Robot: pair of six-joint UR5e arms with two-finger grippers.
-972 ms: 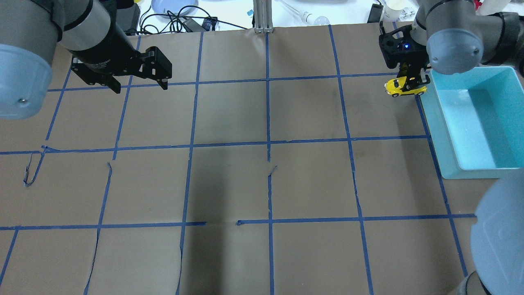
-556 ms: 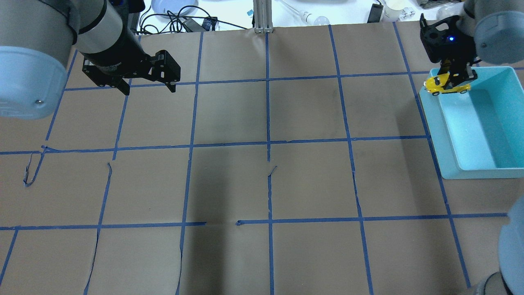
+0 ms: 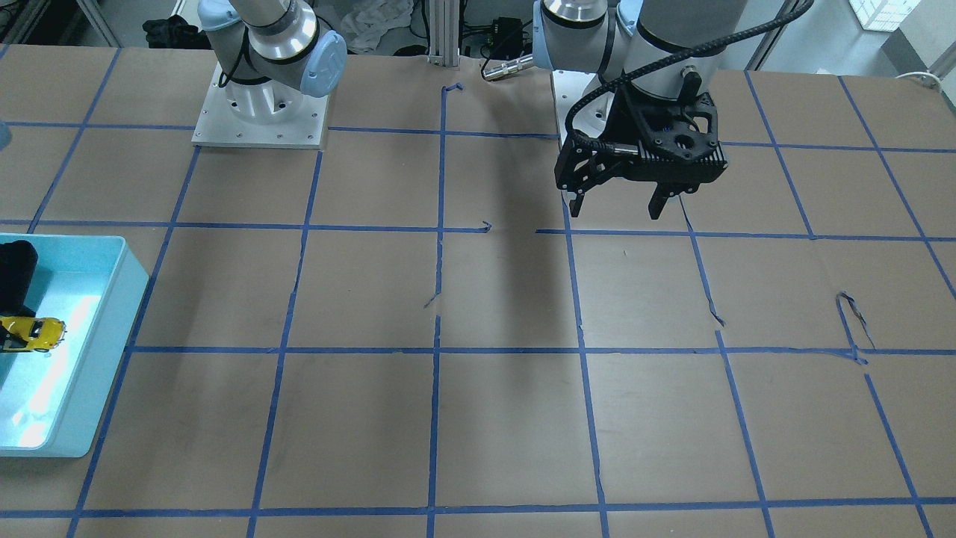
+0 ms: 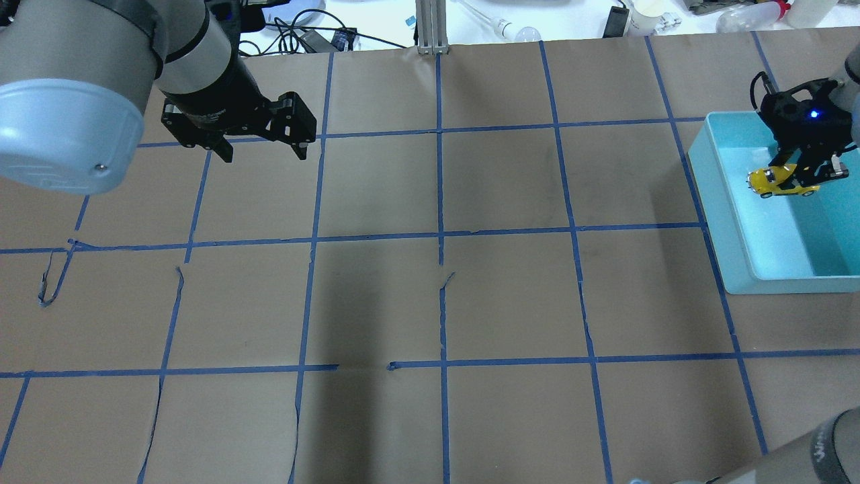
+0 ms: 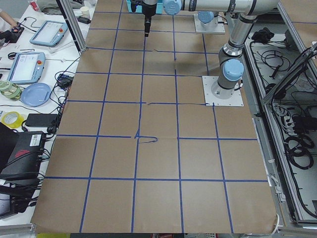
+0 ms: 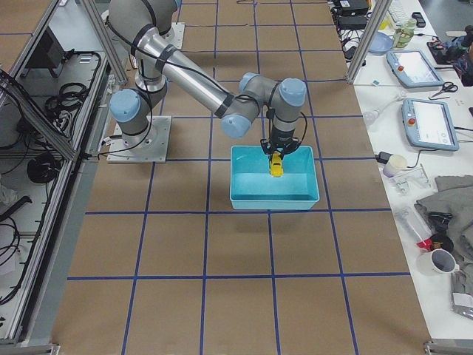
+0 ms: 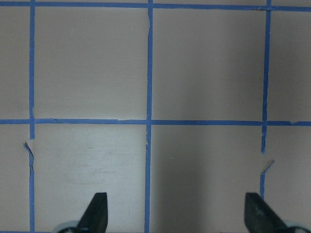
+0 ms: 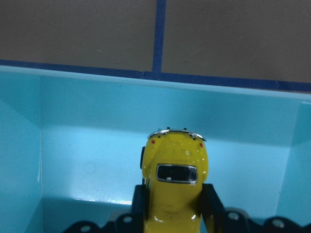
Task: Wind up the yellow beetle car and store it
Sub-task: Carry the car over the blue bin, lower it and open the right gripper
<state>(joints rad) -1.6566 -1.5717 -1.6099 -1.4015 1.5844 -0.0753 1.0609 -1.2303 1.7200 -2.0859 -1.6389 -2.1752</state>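
Note:
The yellow beetle car (image 4: 779,182) is held in my right gripper (image 4: 806,176), shut on its sides, over the inside of the light-blue bin (image 4: 722,215). In the right wrist view the car (image 8: 176,170) hangs between the fingers (image 8: 212,199) above the bin floor (image 8: 87,165). It also shows in the front-facing view (image 3: 31,332) and the exterior right view (image 6: 275,164). My left gripper (image 4: 261,149) is open and empty above the table at the far left; its fingertips (image 7: 97,208) show wide apart.
The bin (image 3: 104,329) stands at the table's right edge and holds nothing else that I can see. Blue tape lines grid the brown paper (image 4: 437,242). Cables, a plate and a bottle lie beyond the far edge (image 4: 302,30).
My right gripper has carried the car rightward from beside the bin, over its rim, to above its inside. My left gripper has drifted a little to the right.

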